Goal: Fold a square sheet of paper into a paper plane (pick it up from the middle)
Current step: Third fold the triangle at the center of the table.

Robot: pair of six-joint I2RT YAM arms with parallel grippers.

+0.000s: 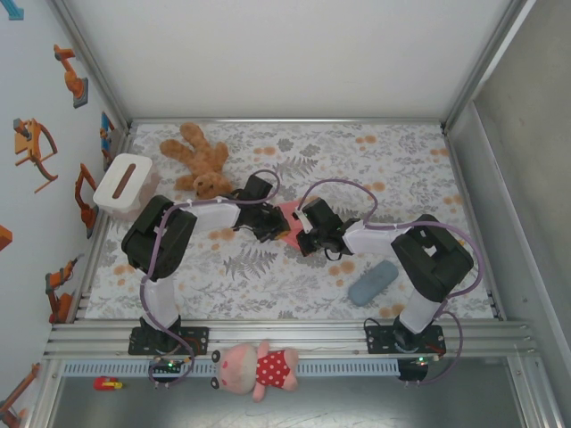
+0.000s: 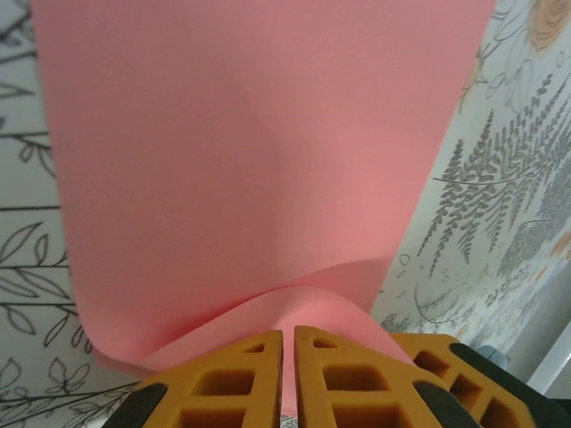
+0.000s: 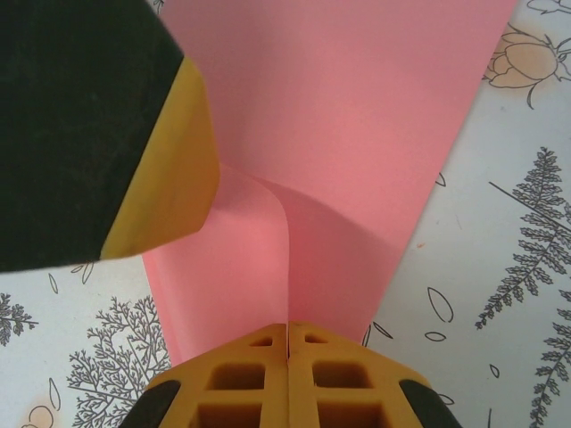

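Seen from above, a white box point(image 1: 125, 183) sits at the left edge of the table point(image 1: 410, 169), with the brown teddy bear point(image 1: 198, 160) just beside it. Right of the bear, the left tool point(image 1: 268, 223) reaches toward the middle. Its wrist view shows the orange fingers point(image 2: 268, 357) pressed almost together, not yet pinching a raised curl of the square sheet of paper point(image 2: 250, 160), which lifts off the table towards them. The sheet lies at mid-table between the two tools, which largely cover it in the overhead view. The right tool point(image 1: 308, 234) faces the left one from the other side. Its fingers point(image 3: 272, 343) are closed tight on the same sheet, which bulges into a soft loop in front of them. Further right, the grey-blue pouch point(image 1: 373, 282) lies well apart.

The main risk is that both tools work on one thin sheet close together. An uneven pull or twist could tear it or set a stray crease. The loop is not yet flattened, so pressing it down off-line would likely leave a crooked fold. The right tool's pinch takes only a little paper, so the sheet may slip free. With the tools this near each other, a small misjudged move could knock them together.
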